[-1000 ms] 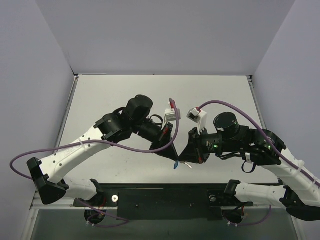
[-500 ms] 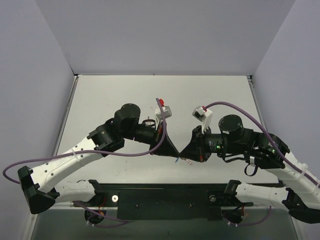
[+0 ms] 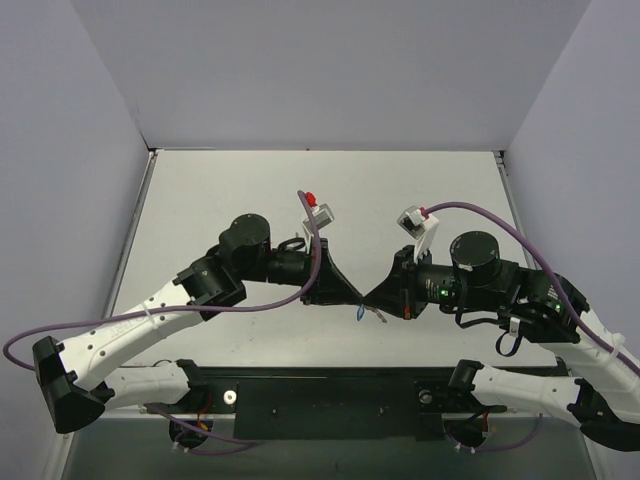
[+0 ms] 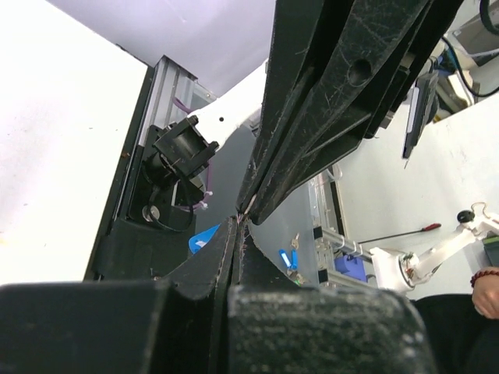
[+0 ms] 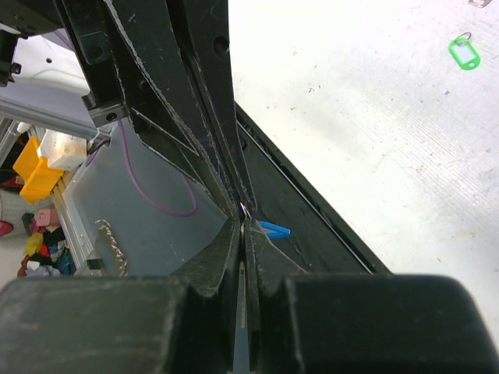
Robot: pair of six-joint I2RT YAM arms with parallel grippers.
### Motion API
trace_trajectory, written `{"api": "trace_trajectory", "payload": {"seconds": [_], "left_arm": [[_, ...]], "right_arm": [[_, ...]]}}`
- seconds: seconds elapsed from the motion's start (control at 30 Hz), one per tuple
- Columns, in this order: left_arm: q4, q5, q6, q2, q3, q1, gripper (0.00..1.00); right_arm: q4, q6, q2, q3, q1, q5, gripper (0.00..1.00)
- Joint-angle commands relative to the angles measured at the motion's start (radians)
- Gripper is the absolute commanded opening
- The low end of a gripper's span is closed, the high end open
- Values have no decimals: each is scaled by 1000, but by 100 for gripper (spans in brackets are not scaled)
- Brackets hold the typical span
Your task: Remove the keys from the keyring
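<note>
My left gripper point(image 3: 358, 296) and right gripper point(image 3: 372, 297) meet tip to tip above the near middle of the table, and both are shut. The bright blue keyring point(image 3: 360, 314) hangs just under the meeting point, with a silver key point(image 3: 378, 317) beside it. In the left wrist view the keyring point(image 4: 201, 238) pokes out beside my shut fingertips point(image 4: 231, 234). In the right wrist view it point(image 5: 273, 230) sticks out right of my fingertips point(image 5: 234, 226), and a thin metal strip, seemingly a key point(image 5: 241, 292), sits between the pads. The second key is hidden.
A small green tag with a loop point(image 5: 464, 53) lies on the white table point(image 3: 230, 190) beyond the grippers in the right wrist view. The black rail point(image 3: 330, 385) at the table's near edge runs just below the grippers. Purple cables point(image 3: 250, 308) arc over both arms.
Both grippers, still pressed together, have moved slightly farther from the near edge and to the right with the keyring. The left arm's elbow has swung down and left.
</note>
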Motion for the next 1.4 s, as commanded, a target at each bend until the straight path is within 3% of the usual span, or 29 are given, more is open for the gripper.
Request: {"api": "trace_trajectory", "payload": {"seconds": [0.0, 0.27, 0.57, 0.77, 1.0, 1.2, 1.37], "left_arm": [[164, -98, -71, -42, -35, 2, 0], [341, -134, -194, -82, -115, 2, 0], [330, -217, -212, -100, -155, 8, 0], [180, -311, -218, -106, -164, 60, 0], [85, -383, -223, -146, -222, 120, 0], [-145, -510, -154, -197, -216, 149, 0], [-442, -657, -33, -220, -126, 169, 0]], "right_arm": [[51, 17, -9, -8, 6, 6, 0], [65, 23, -14, -25, 4, 22, 0], [66, 25, -32, -40, 4, 37, 0], [63, 31, -63, -74, 3, 94, 0], [8, 41, -84, -135, -9, 269, 0], [-10, 61, -41, -164, -31, 333, 0], [-29, 64, 15, -186, -52, 379, 0]]}}
